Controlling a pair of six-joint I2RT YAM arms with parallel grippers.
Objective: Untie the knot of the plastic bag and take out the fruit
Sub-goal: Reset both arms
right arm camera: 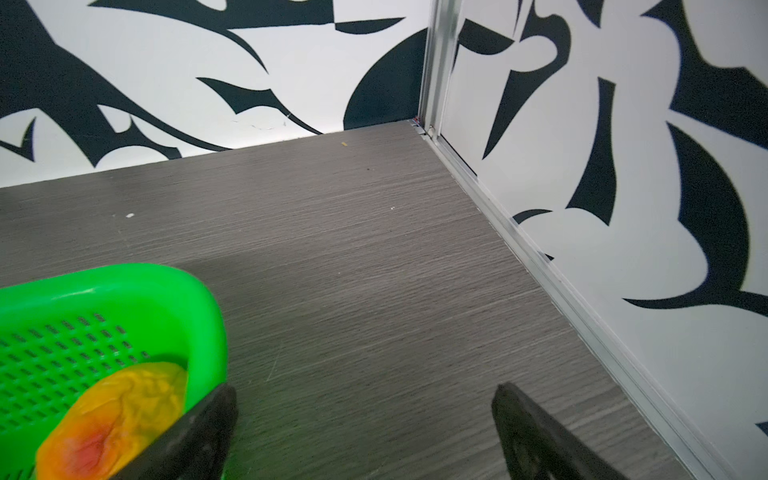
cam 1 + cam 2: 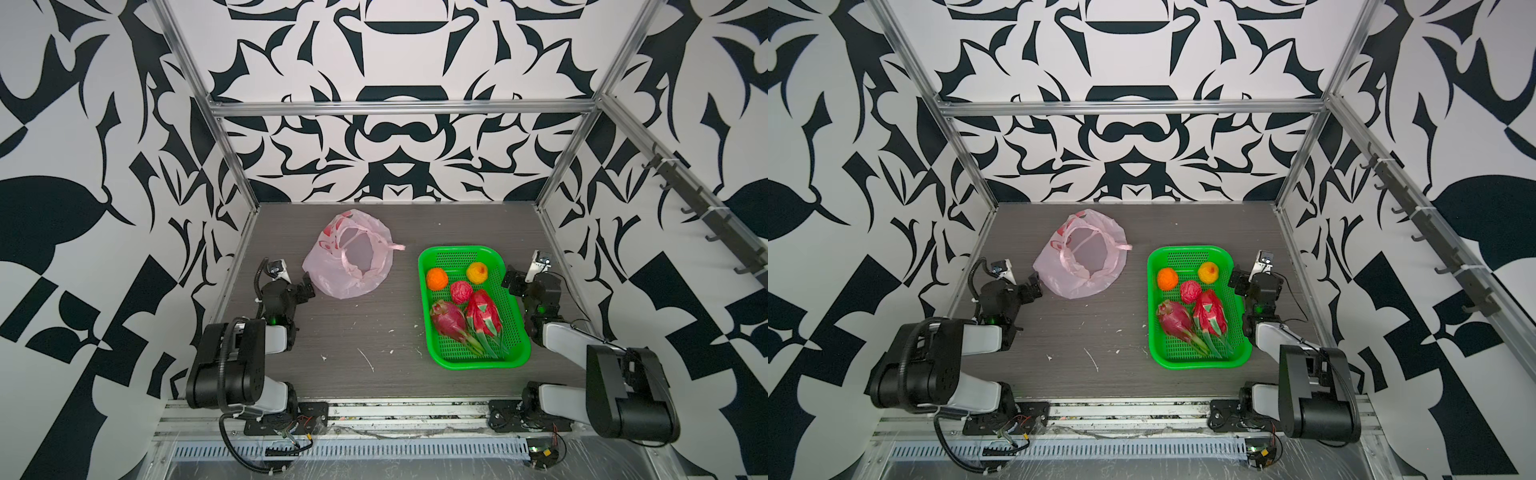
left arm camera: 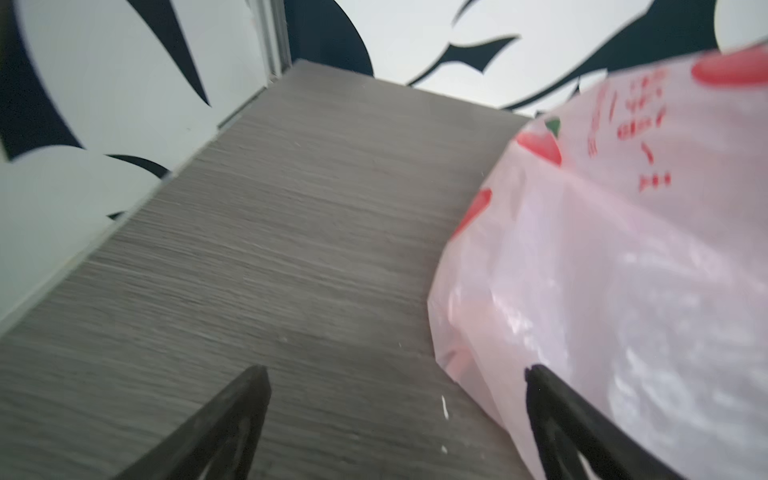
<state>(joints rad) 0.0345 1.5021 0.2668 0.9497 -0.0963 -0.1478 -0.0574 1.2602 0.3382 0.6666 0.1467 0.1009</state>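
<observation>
Mouth gaping on plastic bag (image 2: 349, 257), fruit (image 2: 483, 311) sitting in green basket (image 2: 478, 362)

The pale-pink bag is lying crumpled at the table's (image 2: 374, 332) far left, with its loop handles trailing loose. All five fruits are resting in the basket on the right. The left gripper (image 2: 305, 286) is hovering just beside the bag's near edge, jaws spread wide and gripping nothing. The right gripper (image 2: 509, 280) is hanging equally wide and empty beside the basket's right rim. Bare tabletop is separating bag and basket.
</observation>
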